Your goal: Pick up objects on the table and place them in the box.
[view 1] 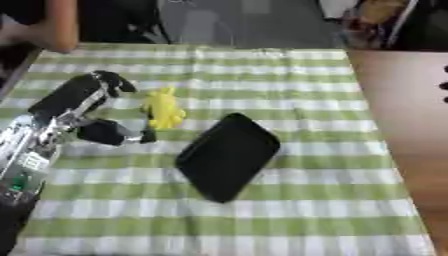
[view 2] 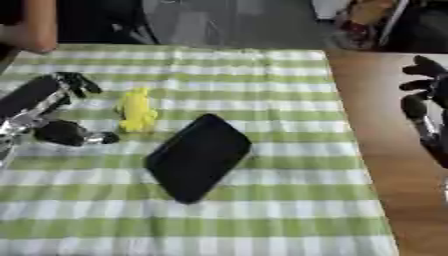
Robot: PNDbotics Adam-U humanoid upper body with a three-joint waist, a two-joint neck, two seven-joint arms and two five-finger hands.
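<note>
Yellow lumpy toy [view 1: 163, 109] sits loose on the green-checked bench [view 1: 289, 220] | left hand [view 1: 87, 107] fingers spread beside it, not gripping | right hand [view 2: 427, 107] idle, fingers relaxed | flat black box [view 1: 227, 156] nearby

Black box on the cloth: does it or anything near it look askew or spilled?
The black box sits turned diagonally to the cloth's stripes, so slightly askew. The yellow toy lies intact beside the left robot hand, which is open around it. Nothing spilled.
</note>
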